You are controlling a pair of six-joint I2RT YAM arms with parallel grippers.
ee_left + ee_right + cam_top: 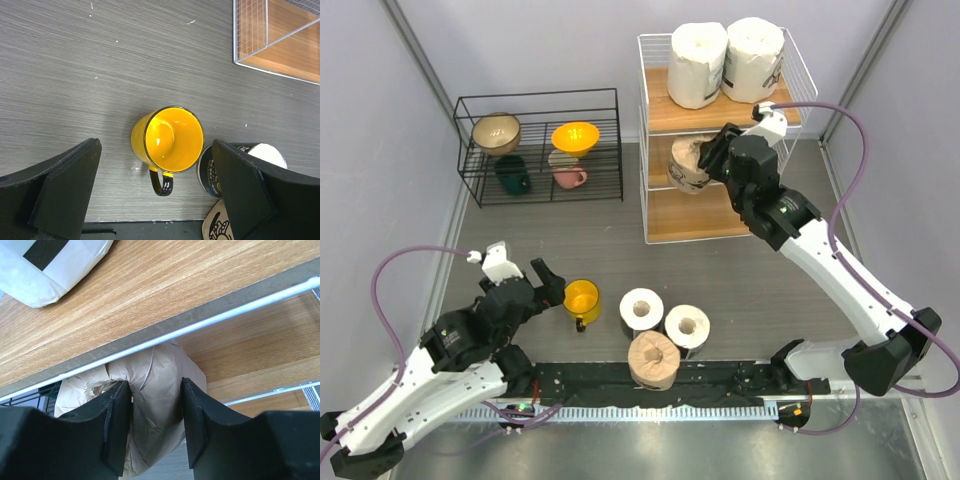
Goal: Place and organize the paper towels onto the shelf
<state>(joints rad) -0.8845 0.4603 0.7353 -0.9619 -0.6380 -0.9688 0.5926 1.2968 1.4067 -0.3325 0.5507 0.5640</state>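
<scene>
While right claw (156, 395) grips the brown roll (686, 166) by its crumpled wrap at the left end of the shelf's (695, 215) middle board, left claw (156, 146) hangs open over the cup (175, 137); roll judged light, soft, crushable, so hold across the girth, gently.

shelf (680, 215): white wire, light wood-grain boards
top rolls (698, 65): white, black print
middle roll (155, 385): beige-brown, black print
cup (170, 140): yellow, black rim and handle
desk (75, 75): grey, streaked grain
low rack (538, 95): black wire
right gripper (156, 410): black
</scene>
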